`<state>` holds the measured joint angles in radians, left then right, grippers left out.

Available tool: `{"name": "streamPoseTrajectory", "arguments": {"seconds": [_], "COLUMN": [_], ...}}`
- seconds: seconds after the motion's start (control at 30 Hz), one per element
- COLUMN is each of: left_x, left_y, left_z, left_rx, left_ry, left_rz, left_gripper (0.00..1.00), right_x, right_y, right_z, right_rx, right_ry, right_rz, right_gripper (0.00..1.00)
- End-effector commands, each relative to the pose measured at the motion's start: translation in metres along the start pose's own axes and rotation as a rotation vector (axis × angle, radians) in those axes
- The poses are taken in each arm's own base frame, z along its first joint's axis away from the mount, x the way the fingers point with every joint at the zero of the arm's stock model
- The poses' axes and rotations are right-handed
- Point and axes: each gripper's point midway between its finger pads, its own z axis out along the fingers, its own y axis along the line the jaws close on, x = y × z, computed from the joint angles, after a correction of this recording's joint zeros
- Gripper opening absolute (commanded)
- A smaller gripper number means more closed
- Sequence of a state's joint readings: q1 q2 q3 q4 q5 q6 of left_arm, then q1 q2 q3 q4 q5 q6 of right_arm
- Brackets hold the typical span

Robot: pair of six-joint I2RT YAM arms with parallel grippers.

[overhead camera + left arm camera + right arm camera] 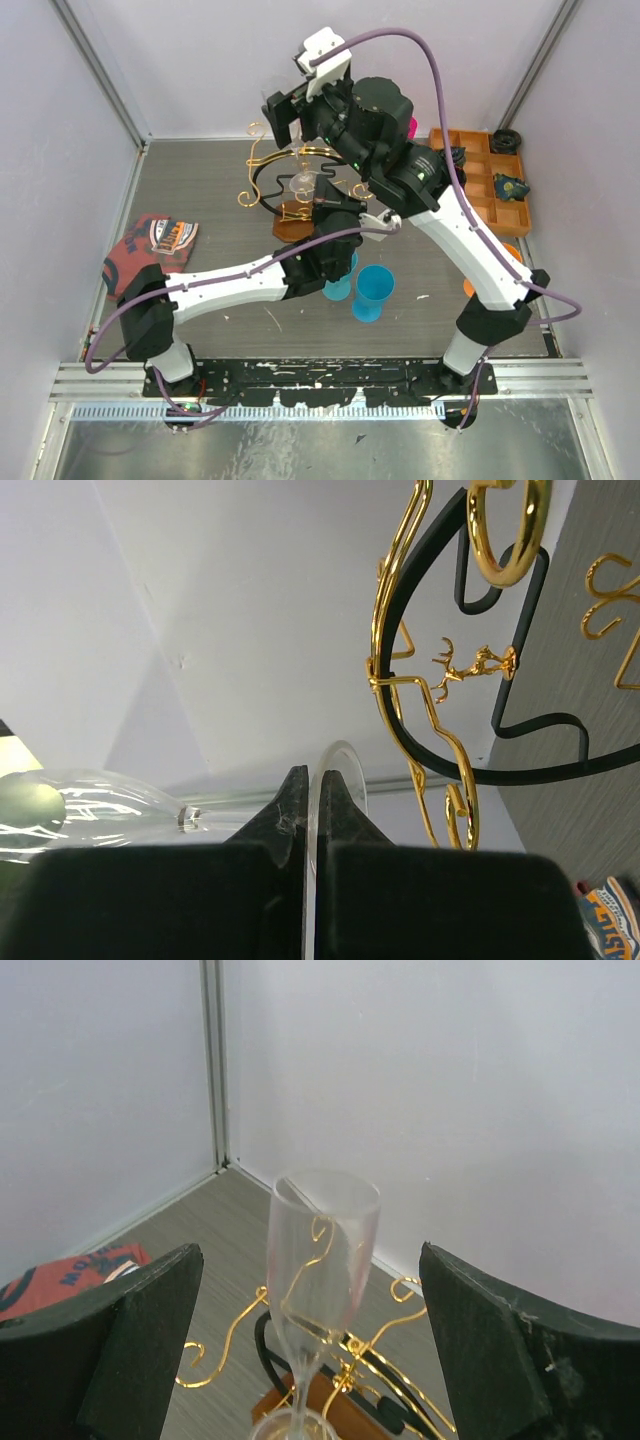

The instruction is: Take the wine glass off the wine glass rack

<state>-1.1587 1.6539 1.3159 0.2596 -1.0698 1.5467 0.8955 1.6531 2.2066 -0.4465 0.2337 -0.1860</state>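
Your left gripper point(312, 790): clamped on the foot of the glass point(80, 810), with the disc edge-on between the pads. The stem and bowl point away from the rack point(430, 680), whose gold wire is just beside the foot. Your right gripper point(310, 1260): spread wide and holding nothing, with the glass framed between its fingers, untouched.

left end effector point(312, 805) clamped on wine glass point(90, 810) | right end effector point(310, 1260) spread wide

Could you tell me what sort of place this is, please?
Probably a robot test cell: plain white walls on aluminium posts, arms bolted to a rail, and props such as a wine glass and blue cups.
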Motion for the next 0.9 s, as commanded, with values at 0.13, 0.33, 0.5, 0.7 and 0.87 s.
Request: {"name": "streamPoseTrajectory", "arguments": {"seconds": [0.13,0.33,0.5,0.7,0.87], "left_x": [-0.004,-0.018,-0.021,-0.022,-0.021], "left_y": [0.02,0.018,0.02,0.015,0.009], "left_z": [-0.025,-0.034,-0.039,-0.04,-0.039], "left_rx": [-0.07,-0.078,-0.085,-0.079,-0.059], "left_ry": [0.008,-0.017,-0.023,-0.024,-0.01], "left_rz": [0.088,0.11,0.108,0.117,0.136], "left_gripper": [0.0,0.0,0.0,0.0,0.33], "right_x": [-0.014,-0.005,0.0,-0.007,-0.019], "right_y": [0.004,-0.003,-0.01,-0.013,-0.023], "right_z": [0.014,0.025,0.028,0.023,0.015], "right_rx": [-0.034,-0.013,0.002,0.004,0.037], "right_ry": [-0.041,-0.023,-0.01,-0.023,-0.051], "right_rz": [0.021,0.038,0.054,0.072,0.086], "right_gripper": [0.94,0.93,0.79,0.5,0.41]}}
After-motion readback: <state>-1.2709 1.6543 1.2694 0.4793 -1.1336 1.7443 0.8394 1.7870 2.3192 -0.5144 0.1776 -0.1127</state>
